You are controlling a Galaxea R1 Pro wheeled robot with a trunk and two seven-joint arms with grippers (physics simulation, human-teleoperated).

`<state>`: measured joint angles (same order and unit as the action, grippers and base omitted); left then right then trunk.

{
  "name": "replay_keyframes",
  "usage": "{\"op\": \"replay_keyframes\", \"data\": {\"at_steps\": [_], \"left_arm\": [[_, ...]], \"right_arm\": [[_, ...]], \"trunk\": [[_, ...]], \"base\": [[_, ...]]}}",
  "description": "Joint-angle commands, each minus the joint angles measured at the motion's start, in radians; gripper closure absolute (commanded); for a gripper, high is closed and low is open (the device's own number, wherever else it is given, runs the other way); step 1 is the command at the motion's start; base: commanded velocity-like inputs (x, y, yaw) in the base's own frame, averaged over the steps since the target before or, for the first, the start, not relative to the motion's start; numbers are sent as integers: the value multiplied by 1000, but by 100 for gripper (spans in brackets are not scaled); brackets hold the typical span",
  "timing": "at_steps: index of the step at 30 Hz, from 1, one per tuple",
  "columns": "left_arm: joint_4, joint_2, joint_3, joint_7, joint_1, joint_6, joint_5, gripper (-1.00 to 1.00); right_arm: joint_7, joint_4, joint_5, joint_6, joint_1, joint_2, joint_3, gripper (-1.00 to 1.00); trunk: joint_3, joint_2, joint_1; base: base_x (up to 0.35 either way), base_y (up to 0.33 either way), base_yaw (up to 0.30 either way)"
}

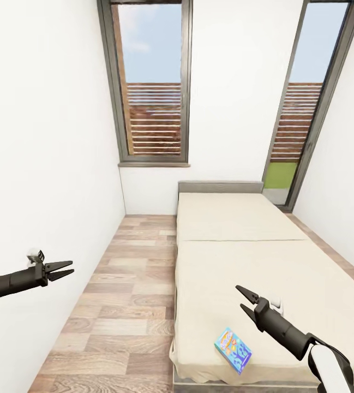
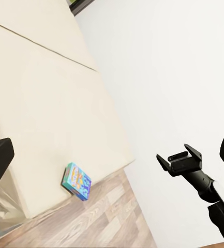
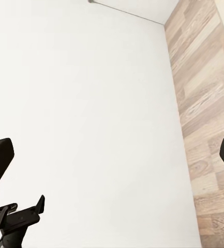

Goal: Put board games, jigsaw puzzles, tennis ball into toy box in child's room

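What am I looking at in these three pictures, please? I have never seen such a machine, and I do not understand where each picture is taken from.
These are simulator renders of a robot with two arms, standing in a small room. The large picture comes from a camera on its head, looking forward and down. The black pincers are its grippers: the left gripper near the white wall, and the right gripper over the bed. Both have their jaws open and hold nothing.

The other two pictures come from cameras near each gripper. The left wrist view looks across at the bed and the right gripper. The right wrist view looks at the wall, the wood floor and the left gripper.

On the mattress, near its foot corner, lies one small blue board game.
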<state>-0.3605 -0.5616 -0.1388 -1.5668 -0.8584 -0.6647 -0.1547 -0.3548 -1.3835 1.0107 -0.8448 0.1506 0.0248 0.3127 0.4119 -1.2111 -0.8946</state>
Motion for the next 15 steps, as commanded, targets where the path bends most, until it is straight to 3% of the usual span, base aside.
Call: {"op": "replay_keyframes", "data": {"at_steps": [1,15], "left_arm": [[0,0,-1,-4,-1,-10,1,-100],[0,0,0,0,-1,-15,2,-100]], "right_arm": [[-5,0,-3,-5,1,0,2,-100],[-5,1,-3,-5,0,-1,1,-100]], "trunk": [[4,-8,-4],[48,-106,-58]], "base": [[0,0,-5],[0,0,-1]]}}
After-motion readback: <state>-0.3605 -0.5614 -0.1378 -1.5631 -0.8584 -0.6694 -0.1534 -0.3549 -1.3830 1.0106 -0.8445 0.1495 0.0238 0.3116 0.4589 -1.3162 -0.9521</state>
